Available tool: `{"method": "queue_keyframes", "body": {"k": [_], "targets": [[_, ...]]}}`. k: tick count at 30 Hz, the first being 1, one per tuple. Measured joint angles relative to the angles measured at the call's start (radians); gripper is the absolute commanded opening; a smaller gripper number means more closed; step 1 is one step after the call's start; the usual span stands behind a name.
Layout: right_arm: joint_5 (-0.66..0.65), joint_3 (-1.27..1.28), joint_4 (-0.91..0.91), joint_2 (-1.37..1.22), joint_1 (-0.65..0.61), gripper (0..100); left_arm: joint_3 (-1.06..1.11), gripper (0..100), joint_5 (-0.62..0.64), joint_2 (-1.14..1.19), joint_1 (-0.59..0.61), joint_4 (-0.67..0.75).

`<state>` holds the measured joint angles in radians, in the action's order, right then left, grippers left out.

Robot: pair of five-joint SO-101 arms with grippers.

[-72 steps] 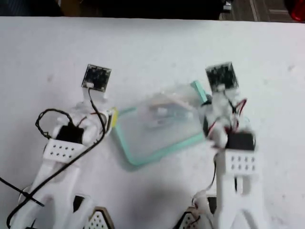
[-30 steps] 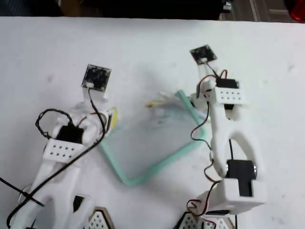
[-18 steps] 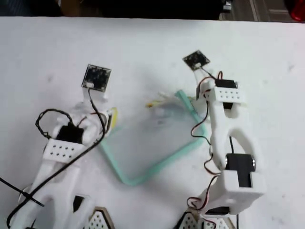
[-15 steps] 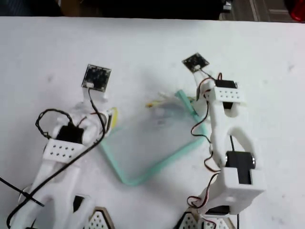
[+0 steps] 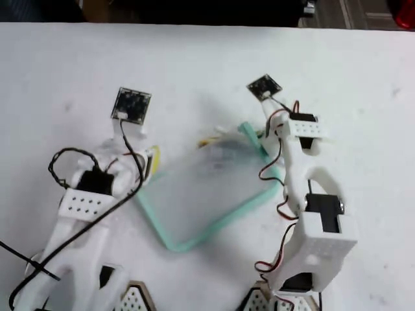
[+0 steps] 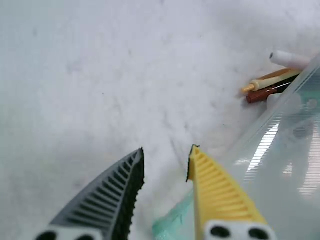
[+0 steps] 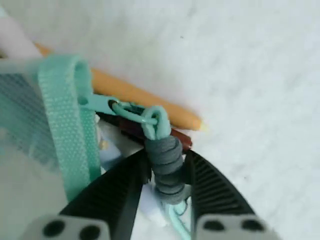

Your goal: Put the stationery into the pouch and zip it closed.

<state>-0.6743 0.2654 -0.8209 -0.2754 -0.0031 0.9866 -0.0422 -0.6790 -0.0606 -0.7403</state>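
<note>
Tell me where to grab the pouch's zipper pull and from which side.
Grip the grey wrapped cord on the teal ring, jaws across it, coming from its free end, away from the pouch. It is the thickest part and hangs clear of the pouch. The right gripper is shut on it there.

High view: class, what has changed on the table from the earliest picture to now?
The right gripper, shut on the zipper pull, stretched forward away from its base, and the pouch turned with it. The left gripper stayed at the pouch's left corner.
</note>
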Motion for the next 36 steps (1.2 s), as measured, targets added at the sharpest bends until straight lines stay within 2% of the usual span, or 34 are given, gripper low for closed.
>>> {"method": "queue_keyframes", "body": {"k": [7,11,21,31,36], "targets": [[0.000,0.003,-0.026,0.144,-0.002,1.6,0.000,18,0.000,0.000,0.000,0.000],[0.000,0.005,-0.084,0.276,-0.026,1.6,0.000,25,0.000,0.000,-0.041,0.000],[0.000,0.005,-0.249,0.646,-0.195,1.6,-0.002,32,0.000,-0.005,-0.129,-0.005],[0.000,0.005,-0.431,0.961,-0.299,1.6,-0.114,32,-0.135,-0.334,-0.270,-0.308],[0.000,0.005,-0.511,1.122,-0.381,1.6,-0.120,32,-0.153,-0.511,-0.281,-0.420]]}}
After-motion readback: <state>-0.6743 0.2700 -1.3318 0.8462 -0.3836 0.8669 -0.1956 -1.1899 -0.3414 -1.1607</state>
